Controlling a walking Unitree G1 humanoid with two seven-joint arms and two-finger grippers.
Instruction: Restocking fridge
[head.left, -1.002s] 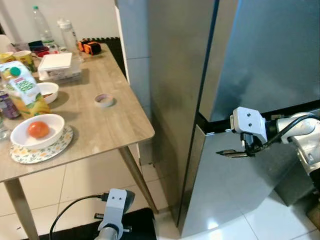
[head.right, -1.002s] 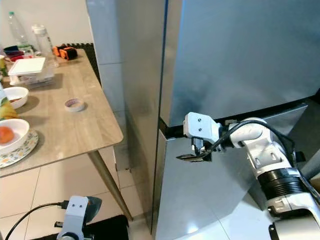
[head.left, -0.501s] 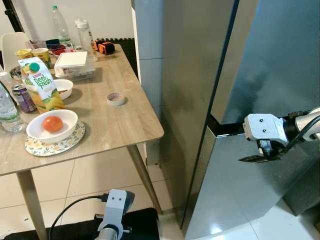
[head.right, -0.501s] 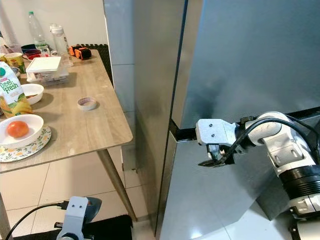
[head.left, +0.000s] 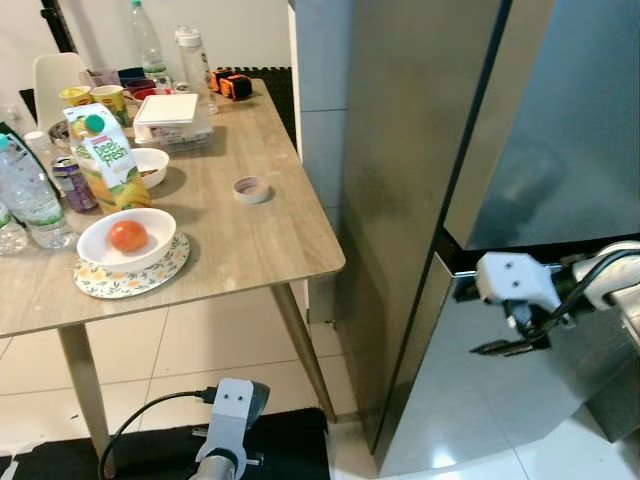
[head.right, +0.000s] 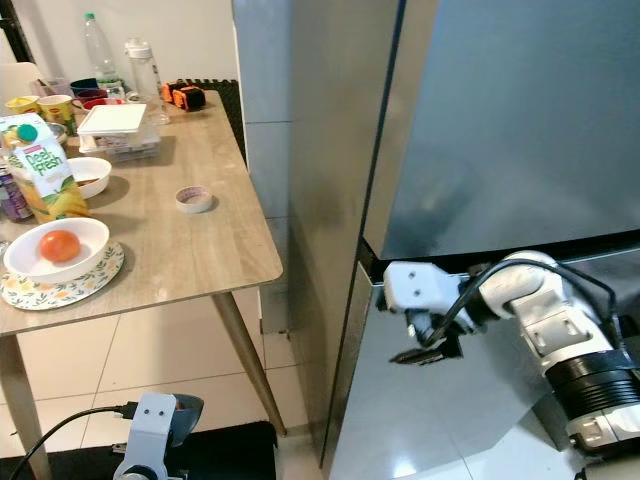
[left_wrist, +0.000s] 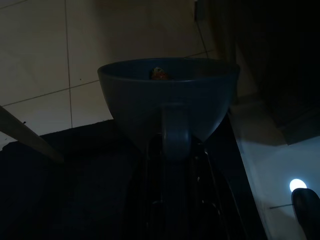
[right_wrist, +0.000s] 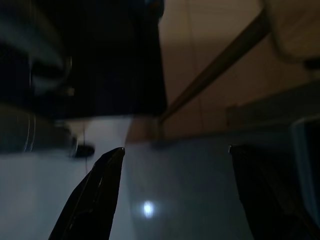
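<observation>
The tall steel fridge (head.left: 420, 150) stands shut to the right of the table, a dark seam (head.left: 455, 262) dividing its upper and lower doors. My right gripper (head.left: 492, 348) is open in front of the lower door (head.right: 440, 420), just under the seam and near the door's left edge. In the right wrist view its two black fingers (right_wrist: 95, 195) are spread wide over the grey door face. The wooden table (head.left: 230, 250) carries a juice carton (head.left: 105, 160), a white bowl with a red-orange fruit (head.left: 127, 236), water bottles (head.left: 25, 195) and a can (head.left: 68, 178). My left arm (head.left: 230, 415) hangs low, holding a dark cup by its handle.
A tape roll (head.left: 250, 188), a white lidded box (head.left: 170, 115), cups and more bottles stand further back on the table. A black mat (head.left: 280, 455) lies on the tiled floor by the table leg (head.left: 300, 345). The dark cup shows in the left wrist view.
The camera has swung left, so more of the table shows and the fridge sits further right. My right gripper stays open at the lower door, slightly lower below the seam.
</observation>
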